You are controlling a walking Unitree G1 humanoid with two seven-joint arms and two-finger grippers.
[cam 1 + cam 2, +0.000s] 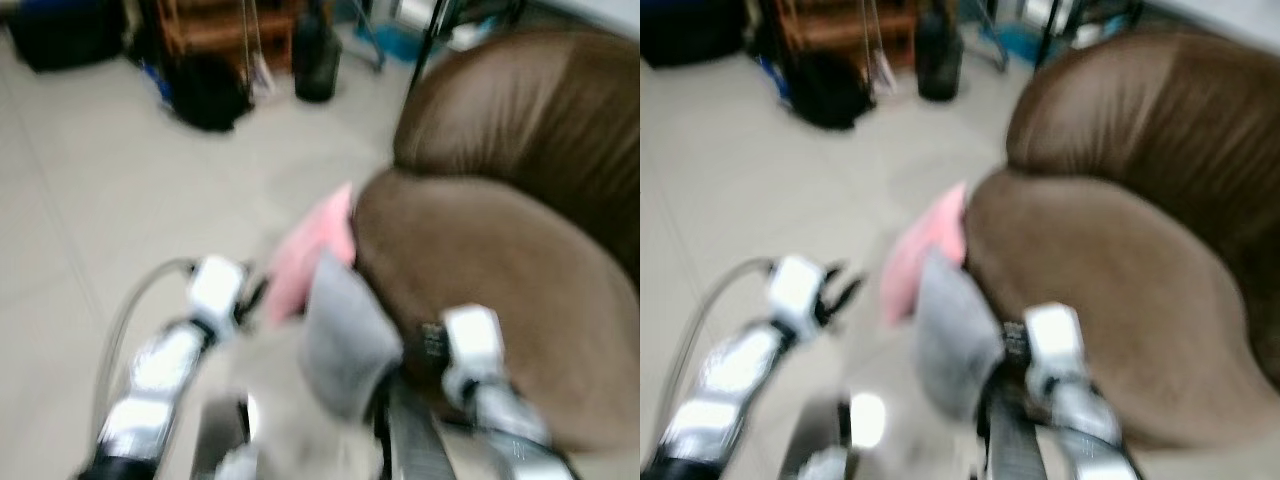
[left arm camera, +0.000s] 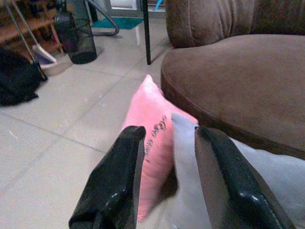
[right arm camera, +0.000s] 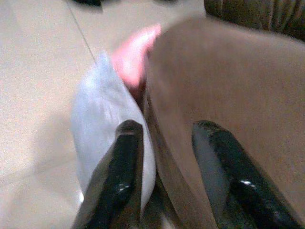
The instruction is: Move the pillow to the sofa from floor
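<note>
Both jaws spread, nothing pinched: left gripper (image 2: 164, 179) points at the pillows, right gripper (image 3: 167, 174) hangs over the sofa's front edge. Pink pillow (image 2: 152, 138) on the tiled floor (image 1: 90, 200), leaning against the brown sofa (image 1: 500, 260); grey pillow (image 1: 345, 335) just beside it, touching. Farther off: black bag (image 1: 208, 92), dark bin (image 1: 316, 52), wooden shelf (image 1: 215, 25). Head views blurred.

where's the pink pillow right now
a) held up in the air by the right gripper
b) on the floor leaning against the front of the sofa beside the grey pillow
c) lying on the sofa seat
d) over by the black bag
b: the pink pillow stands on the tiled floor against the brown sofa, next to the grey pillow, with no gripper closed on it.
</note>
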